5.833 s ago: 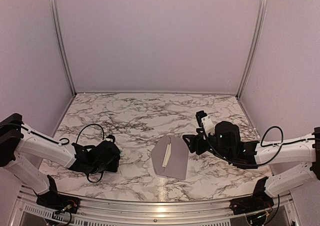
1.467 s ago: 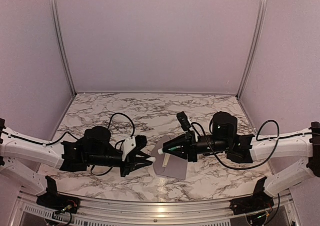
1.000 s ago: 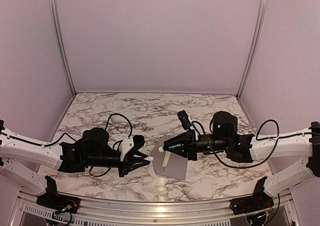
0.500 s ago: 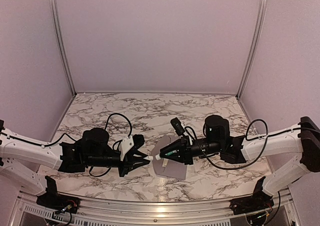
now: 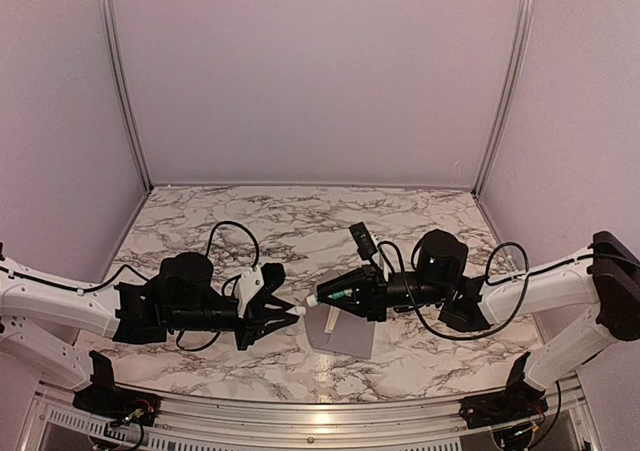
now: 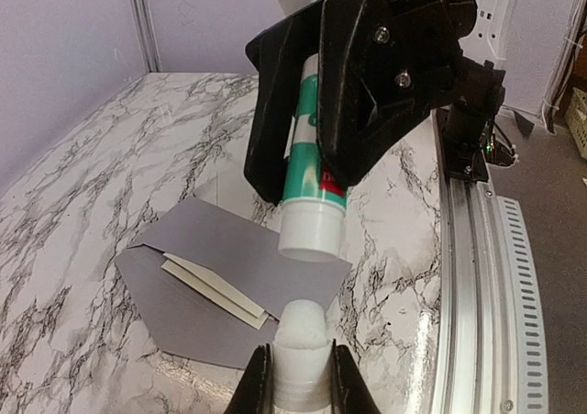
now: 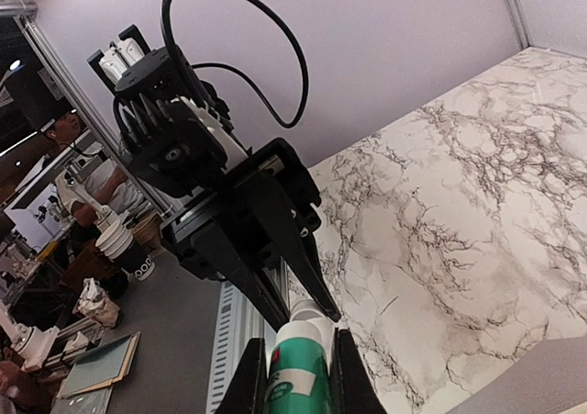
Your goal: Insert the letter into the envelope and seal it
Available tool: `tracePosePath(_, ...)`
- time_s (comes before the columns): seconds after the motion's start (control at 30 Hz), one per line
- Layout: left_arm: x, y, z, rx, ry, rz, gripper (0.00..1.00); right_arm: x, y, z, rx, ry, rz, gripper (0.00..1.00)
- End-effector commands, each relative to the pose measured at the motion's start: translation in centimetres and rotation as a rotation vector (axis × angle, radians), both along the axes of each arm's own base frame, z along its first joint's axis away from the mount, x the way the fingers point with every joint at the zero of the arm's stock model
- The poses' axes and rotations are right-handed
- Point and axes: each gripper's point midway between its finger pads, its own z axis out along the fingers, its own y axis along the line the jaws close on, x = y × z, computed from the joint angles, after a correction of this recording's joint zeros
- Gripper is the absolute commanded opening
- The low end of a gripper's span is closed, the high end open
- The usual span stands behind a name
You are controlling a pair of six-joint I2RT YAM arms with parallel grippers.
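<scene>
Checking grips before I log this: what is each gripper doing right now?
Left gripper: closed on a white cap.
Right gripper: closed on the green-white tube.

Grey envelope, cream letter, green-white tube, white cap, veined marble table.

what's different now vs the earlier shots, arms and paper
Both arms swung in from the sides and met over the envelope: the right gripper holds the green-white tube, the left gripper pinches its white cap, just clear of the tube. Envelope and letter have not moved.
</scene>
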Motion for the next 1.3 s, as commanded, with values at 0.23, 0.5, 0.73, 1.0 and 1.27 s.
tracePosePath(0.23,0.0,0.4,5.6,-0.134,-0.054,0.016,0.00,1.2,-0.6,3.1,0.106,-0.022,-0.091,0.00)
tracePosePath(0.5,-0.1,0.7,8.4,-0.201,-0.072,0.019,0.00,0.0,-0.4,5.2,0.227,-0.004,-0.010,0.00)
tracePosePath(0.73,0.2,0.7,10.0,-0.239,-0.086,0.036,0.00,-0.7,0.7,5.9,0.239,-0.021,0.034,0.00)
tracePosePath(1.0,0.1,0.8,10.7,-0.261,-0.091,0.034,0.00,-1.4,0.6,7.3,0.292,-0.067,0.037,0.00)
tracePosePath(1.27,-0.5,1.1,11.9,-0.299,-0.097,0.013,0.00,-1.5,0.5,8.0,0.334,-0.070,0.039,0.00)
